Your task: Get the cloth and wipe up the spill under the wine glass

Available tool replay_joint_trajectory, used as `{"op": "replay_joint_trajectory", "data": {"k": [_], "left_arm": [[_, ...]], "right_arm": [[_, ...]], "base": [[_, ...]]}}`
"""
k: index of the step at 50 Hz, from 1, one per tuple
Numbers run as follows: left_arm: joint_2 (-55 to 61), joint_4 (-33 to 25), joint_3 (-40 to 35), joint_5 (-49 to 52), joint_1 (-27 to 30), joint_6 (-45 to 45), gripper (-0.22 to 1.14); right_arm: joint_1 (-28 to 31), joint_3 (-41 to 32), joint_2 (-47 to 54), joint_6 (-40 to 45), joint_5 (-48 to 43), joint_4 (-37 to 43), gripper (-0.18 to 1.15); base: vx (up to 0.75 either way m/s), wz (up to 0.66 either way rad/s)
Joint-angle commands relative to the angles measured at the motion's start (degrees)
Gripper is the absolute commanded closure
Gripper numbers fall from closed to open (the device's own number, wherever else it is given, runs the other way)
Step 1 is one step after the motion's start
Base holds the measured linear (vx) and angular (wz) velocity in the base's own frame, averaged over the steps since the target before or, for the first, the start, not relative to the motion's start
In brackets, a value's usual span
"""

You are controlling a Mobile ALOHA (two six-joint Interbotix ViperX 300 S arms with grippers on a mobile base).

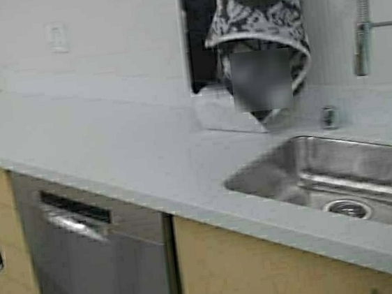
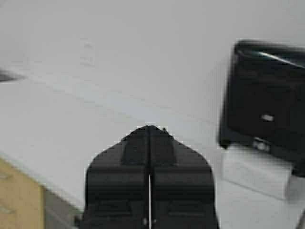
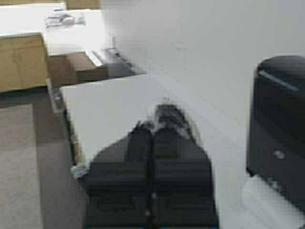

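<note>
Clearly, the dark floral-print cloth point(image 1: 258, 7) was held aloft by the right gripper point(image 3: 151, 138), jaws pinched on a fold of it, beside the black paper-towel dispenser point(image 3: 281, 129). The left gripper point(image 2: 149, 136) was closed, empty. No wine glass was visible; wiping remained undone.

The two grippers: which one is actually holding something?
The right gripper. The dark floral-print cloth is pinched at its closed tips. The left gripper is also shut, but nothing shows between its fingers; white counter and the black paper-towel dispenser lie beyond it.
</note>
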Motion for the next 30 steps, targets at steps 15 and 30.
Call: {"op": "replay_joint_trajectory", "data": {"k": [15,30], "left_arm": [[0.5,-0.1,-0.7,-0.4,0.1,0.0,0.89],[1.8,-0.1,-0.7,-0.3,0.0,0.2,0.89]], "right_arm": [[-0.4,7.9,-2.8,-2.3,-4.4,-0.2,0.91],[-1.9,10.9,-2.2,-1.1,-13.1,0.2,0.91]], "base": [[-0.06,0.46],[-0.04,0.51]]}}
